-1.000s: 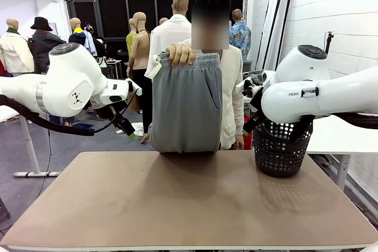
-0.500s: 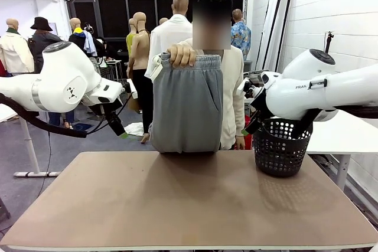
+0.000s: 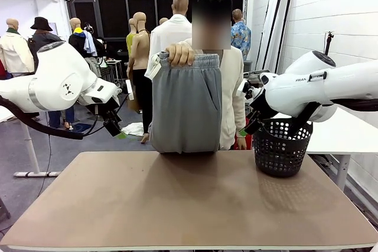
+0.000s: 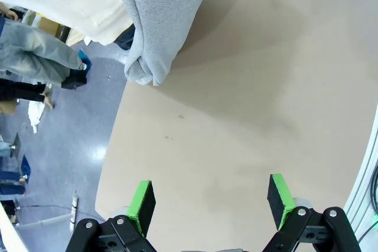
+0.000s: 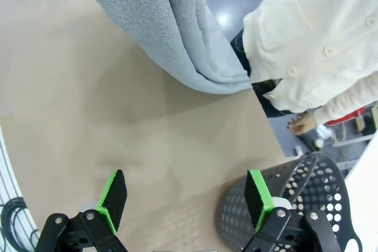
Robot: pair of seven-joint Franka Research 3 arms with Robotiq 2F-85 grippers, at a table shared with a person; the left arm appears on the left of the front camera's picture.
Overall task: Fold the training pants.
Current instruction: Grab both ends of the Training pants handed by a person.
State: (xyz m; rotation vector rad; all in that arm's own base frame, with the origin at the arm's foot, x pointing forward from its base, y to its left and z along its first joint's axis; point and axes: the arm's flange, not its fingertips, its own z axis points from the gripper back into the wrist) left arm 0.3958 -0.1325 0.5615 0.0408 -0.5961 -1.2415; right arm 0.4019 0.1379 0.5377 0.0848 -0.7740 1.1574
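Left gripper (image 4: pixel 211 200): jaws released and spread wide. Its green pads (image 4: pixel 143 199) touch nothing and grasp nothing. It is poised over the tan table (image 3: pixel 189 205), near the left edge.

Right gripper (image 5: pixel 185 200): jaws likewise released and empty, above the tabletop beside the black perforated basket (image 5: pixel 313 205).

The right arm (image 3: pixel 336 84) carries lettering; the legible part reads "FRAN".

Open tabletop runs from the far edge to the near edge. The basket stands at the far right corner.

The training pants (image 3: pixel 186 107) hang doubled from the person's hand (image 3: pixel 180 55), which grips the waistband. Their lower fold reaches the far table edge; contact cannot be determined.
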